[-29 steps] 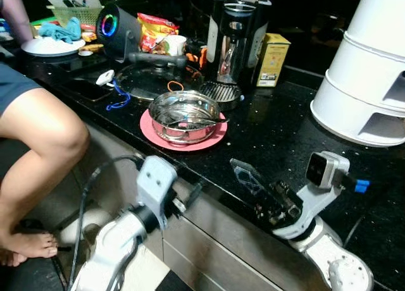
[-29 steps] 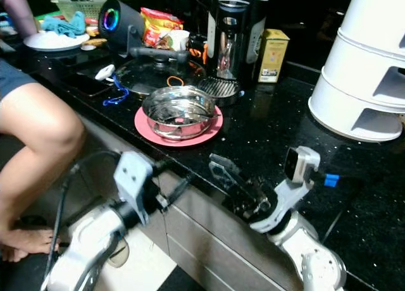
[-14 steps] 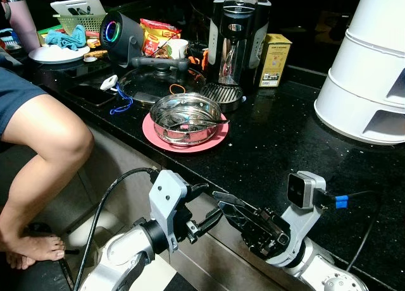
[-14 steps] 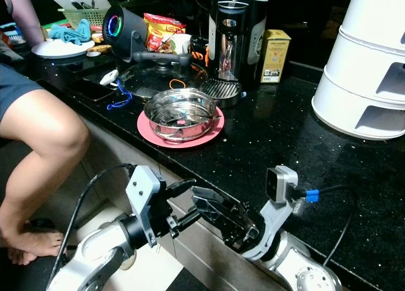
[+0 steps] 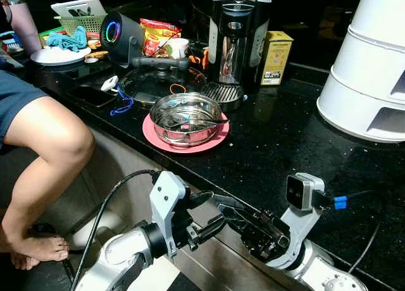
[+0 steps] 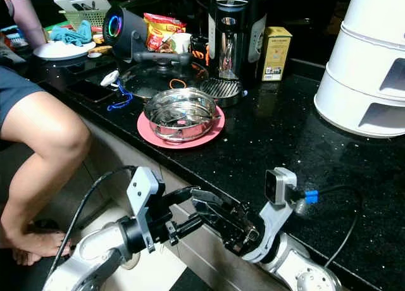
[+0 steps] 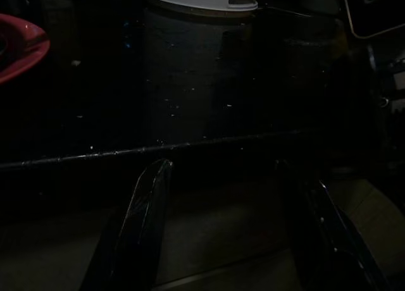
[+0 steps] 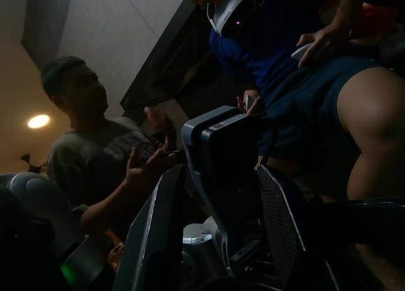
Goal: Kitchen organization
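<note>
While both grippers hang at the counter's (image 5: 297,139) front edge with nothing in them, no organizing step can be judged done; the worktop looks cluttered and all of the tidying appears to be left.

Grippers: the left gripper (image 5: 209,216) sits just below the edge, fingers spread apart, pointing toward the right arm. The right gripper (image 5: 243,216) lies level with the edge, fingers parted and empty, pointing back at the left wrist.

Likely task items, none touched:
- Steel bowl (image 5: 185,117), shiny, with utensils lying inside. It stands on a pink plate (image 5: 155,131) near the front edge, well apart from both grippers.
- Glass lid (image 5: 149,82) with a black handle, lying flat behind the bowl.
- Round grille (image 5: 221,93), touching the base of the coffee maker (image 5: 239,35).
- Yellow box (image 5: 276,57), upright, just beside the coffee maker.
- Speaker (image 5: 120,31) with a lit ring, snack bag (image 5: 158,35) and cup (image 5: 179,47), grouped at the rear.
- White plate (image 5: 44,55) with a blue cloth (image 5: 66,39), at the far left.
- White tiered unit (image 5: 373,63), at the right.

A person's leg (image 5: 47,148) is close to the left arm; judged a collision risk
</note>
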`<state>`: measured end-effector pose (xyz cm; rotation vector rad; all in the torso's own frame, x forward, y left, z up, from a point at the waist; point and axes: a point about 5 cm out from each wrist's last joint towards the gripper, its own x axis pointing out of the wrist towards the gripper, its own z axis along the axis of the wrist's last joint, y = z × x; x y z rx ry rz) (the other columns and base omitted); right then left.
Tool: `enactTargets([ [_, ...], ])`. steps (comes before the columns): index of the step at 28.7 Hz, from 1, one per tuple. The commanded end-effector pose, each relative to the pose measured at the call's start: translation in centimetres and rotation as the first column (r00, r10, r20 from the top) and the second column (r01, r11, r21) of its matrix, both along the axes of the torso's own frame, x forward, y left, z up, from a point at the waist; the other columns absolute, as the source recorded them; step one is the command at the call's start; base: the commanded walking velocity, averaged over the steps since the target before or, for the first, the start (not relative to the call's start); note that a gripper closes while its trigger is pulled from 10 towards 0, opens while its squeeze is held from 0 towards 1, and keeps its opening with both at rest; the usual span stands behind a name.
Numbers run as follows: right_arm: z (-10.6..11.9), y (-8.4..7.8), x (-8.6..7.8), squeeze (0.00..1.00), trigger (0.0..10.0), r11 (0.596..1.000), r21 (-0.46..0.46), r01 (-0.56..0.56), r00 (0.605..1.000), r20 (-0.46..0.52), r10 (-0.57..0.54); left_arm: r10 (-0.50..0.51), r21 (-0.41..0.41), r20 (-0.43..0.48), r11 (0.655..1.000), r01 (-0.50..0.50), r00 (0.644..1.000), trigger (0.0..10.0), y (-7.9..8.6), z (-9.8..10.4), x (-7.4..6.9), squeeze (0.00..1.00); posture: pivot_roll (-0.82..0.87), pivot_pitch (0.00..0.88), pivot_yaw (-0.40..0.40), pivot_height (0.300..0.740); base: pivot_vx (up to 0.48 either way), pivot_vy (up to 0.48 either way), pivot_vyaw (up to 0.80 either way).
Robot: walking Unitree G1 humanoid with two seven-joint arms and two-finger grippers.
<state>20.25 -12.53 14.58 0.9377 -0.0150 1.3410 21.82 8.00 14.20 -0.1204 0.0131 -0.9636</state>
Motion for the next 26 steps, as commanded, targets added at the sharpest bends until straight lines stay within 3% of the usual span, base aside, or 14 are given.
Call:
enactTargets([
  [1,-0.33,0.06,-0.2,0.0,10.0,1.0,-0.005,-0.016,1.0,-0.015,0.016,-0.01,-0.001,-0.012,1.0,0.01,1.0,10.0,0.13,-0.03,0.02,0.0,-0.02,0.0,-0.001,0.74,0.0,0.0,0.0],
  [26,-0.45,0.02,-0.17,0.0,10.0,0.999,-0.01,-0.043,0.999,-0.028,0.043,-0.021,0.001,-0.022,1.0,0.021,1.0,10.0,0.21,-0.42,0.31,0.0,-0.02,0.0,-0.009,0.74,0.0,0.0,0.0],
])
